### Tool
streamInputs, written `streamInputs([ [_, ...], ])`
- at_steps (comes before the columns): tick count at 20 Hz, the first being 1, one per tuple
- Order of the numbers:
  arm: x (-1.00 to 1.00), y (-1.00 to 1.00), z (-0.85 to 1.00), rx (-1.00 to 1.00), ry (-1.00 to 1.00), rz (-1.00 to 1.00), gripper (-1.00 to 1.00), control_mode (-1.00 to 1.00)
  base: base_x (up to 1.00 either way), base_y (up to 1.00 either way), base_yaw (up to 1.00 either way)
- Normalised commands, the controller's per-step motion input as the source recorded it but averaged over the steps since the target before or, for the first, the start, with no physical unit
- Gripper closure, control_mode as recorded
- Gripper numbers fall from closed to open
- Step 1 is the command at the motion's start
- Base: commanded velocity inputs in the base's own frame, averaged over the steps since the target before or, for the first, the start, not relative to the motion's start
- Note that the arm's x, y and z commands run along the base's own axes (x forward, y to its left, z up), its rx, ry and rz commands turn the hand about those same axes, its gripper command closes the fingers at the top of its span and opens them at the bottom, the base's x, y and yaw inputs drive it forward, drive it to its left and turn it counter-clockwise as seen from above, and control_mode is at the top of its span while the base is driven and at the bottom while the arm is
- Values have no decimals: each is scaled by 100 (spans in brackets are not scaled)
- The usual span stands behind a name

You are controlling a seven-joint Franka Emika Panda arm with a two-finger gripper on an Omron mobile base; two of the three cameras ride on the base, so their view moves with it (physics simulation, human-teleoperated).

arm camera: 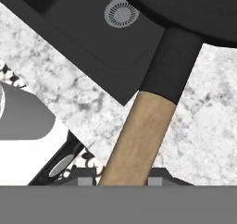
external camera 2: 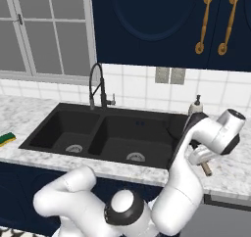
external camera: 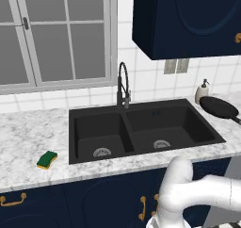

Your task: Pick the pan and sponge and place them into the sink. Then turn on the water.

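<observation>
Because lifting the pan (external camera: 219, 107) cleanly calls for a hold away from its wide black bowl, takes it by the wooden handle (arm camera: 139, 135), which points off the right-hand counter (external camera: 28, 137) toward the near edge. Finds the pan held up above the counter and the sink's right edge, not yet in either basin. Sets the gripper (arm camera: 121, 177) square to the handle, fingertips (arm camera: 86, 177) pressed against its two sides, clamped on it as far as can be judged. Leaves the sponge (external camera: 47, 159) well apart, on the counter left of the sink near the front edge, untouched. Shows no water at the faucet (external camera: 123, 83) behind the divider. From the hand view, gets what the base views lack: the handle running straight down between the tips, plus a drain (arm camera: 121, 13) of the near basin beyond. From the left base view, gets the pan's bowl beside the soap dispenser (external camera: 202, 91). From the right base view, gets the arm bent over that spot, hiding most of the pan.
</observation>
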Motion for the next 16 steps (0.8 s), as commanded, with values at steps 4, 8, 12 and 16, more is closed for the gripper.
streamInputs([
  [4,-39,100,30,-21,14,-1,100,-100,0,0,0],
  [8,-3,100,11,-12,6,-7,100,-100,0,0,0],
  [12,10,96,15,-1,12,0,100,-100,0,0,0],
  [16,41,63,25,-4,27,18,100,-100,0,0,0],
])
